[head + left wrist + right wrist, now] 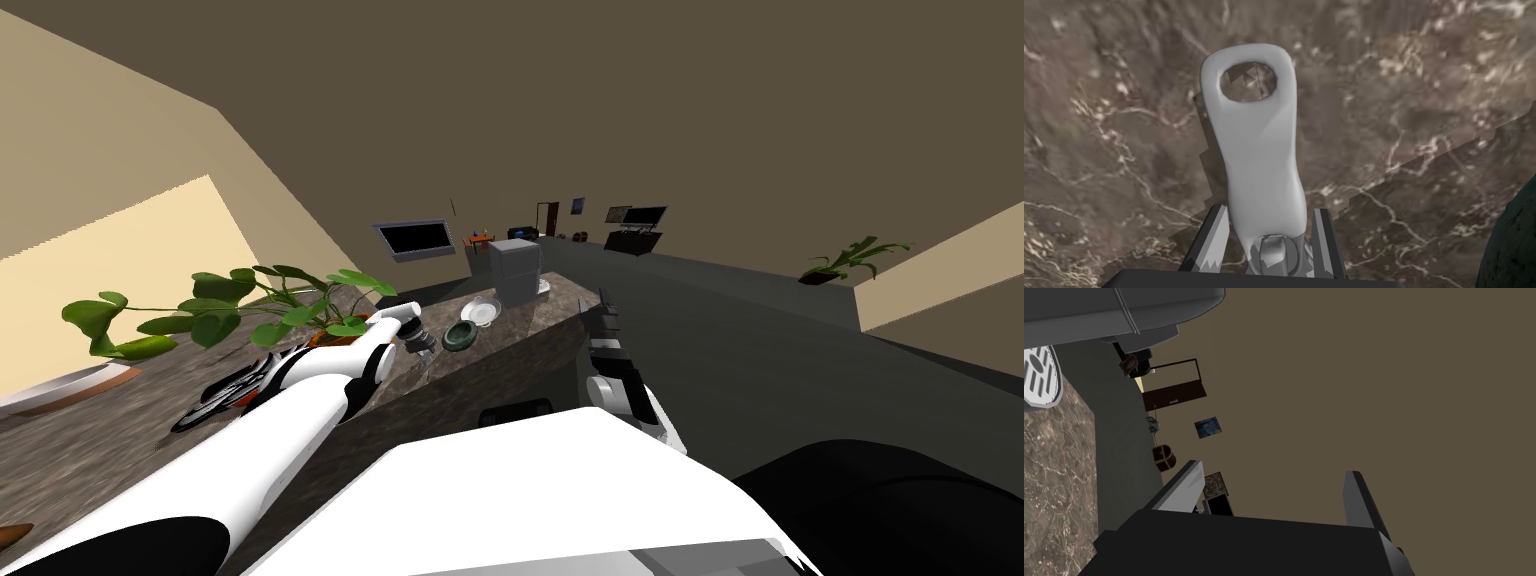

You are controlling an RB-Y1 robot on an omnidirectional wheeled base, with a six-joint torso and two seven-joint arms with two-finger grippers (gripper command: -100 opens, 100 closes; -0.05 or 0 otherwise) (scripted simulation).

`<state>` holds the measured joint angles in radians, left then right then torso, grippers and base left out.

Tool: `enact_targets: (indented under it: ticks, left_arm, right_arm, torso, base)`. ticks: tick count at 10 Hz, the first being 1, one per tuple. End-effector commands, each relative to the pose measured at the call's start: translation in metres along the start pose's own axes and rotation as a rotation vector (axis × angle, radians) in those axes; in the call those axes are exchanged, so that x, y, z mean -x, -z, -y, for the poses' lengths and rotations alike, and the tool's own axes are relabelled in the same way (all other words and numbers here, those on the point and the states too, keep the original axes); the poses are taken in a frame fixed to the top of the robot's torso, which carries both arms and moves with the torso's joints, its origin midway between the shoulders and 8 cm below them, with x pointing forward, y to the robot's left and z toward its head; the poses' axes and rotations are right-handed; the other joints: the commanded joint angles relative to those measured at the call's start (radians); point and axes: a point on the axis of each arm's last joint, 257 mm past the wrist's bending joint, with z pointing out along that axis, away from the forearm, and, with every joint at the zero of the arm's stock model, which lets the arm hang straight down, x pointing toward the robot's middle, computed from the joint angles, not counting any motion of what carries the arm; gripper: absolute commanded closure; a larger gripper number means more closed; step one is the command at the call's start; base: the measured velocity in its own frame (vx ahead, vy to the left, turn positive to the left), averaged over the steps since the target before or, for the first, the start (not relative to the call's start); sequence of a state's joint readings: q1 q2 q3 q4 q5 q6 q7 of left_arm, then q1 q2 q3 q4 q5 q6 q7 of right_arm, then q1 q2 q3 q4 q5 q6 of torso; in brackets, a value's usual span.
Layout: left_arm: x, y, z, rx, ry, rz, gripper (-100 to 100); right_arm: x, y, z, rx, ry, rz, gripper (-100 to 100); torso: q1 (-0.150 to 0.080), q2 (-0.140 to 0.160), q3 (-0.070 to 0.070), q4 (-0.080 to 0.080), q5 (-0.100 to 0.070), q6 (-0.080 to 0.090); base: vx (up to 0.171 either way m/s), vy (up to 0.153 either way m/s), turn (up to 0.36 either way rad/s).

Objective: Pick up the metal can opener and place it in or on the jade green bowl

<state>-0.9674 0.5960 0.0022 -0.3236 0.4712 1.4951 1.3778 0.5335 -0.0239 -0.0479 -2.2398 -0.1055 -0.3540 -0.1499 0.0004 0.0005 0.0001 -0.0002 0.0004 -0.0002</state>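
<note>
Above the marble counter point(1424, 75), near its right-side edge: can opener point(1259, 145) in hand, bowl alongside.

Left gripper point(1271, 210) clenched on the light grey opener's narrow pivot end, with the looped handle pointing away. Its offset shadow suggests it hangs clear of the stone. Dark green bowl point(460, 337) sits just beside it. Judged: rigid, light and smooth, so it may swivel or slip between thin blades. The neck looks the best hold. Lower gently, as the bowl could chip. Right gripper point(1274, 488) released, idle off the counter's edge.

Smooth matt grey can opener point(1259, 150); glossy veined stone counter point(1124, 150).
</note>
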Motion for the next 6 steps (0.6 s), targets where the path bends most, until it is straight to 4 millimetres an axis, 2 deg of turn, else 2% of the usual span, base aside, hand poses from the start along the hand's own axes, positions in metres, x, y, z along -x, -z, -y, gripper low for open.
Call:
enact_targets:
  ticks: [1,2,3,5,6]
  left_arm:
    - [0.0,0.0,0.0,0.0,0.0,0.0,100]
    - [0.0,0.0,0.0,0.0,0.0,0.0,0]
    - [-0.002,0.006,-0.001,0.0,0.0,-0.001,100]
    - [-0.002,0.006,-0.001,0.0,0.0,-0.001,100]
    - [-0.004,0.017,-0.002,0.001,0.004,-0.001,100]
  right_arm:
    - [0.0,0.0,0.0,0.0,0.0,0.0,0]
    - [0.0,0.0,0.0,0.0,0.0,0.0,0]
    - [0.0,0.0,0.0,0.0,0.0,0.0,0]
    - [0.0,0.0,0.0,0.0,0.0,0.0,0]
    - [0.0,0.0,0.0,0.0,0.0,0.0,0]
  torso:
    - [0.0,0.0,0.0,0.0,0.0,0.0]
    - [0.0,0.0,0.0,0.0,0.0,0.0]
    - [0.0,0.0,0.0,0.0,0.0,0.0]
    - [0.0,0.001,0.0,0.0,0.0,0.0]
    - [0.0,0.0,0.0,0.0,0.0,0.0]
  base:
    - [0.0,0.0,0.0]
    - [0.0,0.0,0.0]
    - [-0.005,0.009,-0.05]
    - [-0.005,0.006,-0.019]
    - [-0.007,0.009,-0.029]
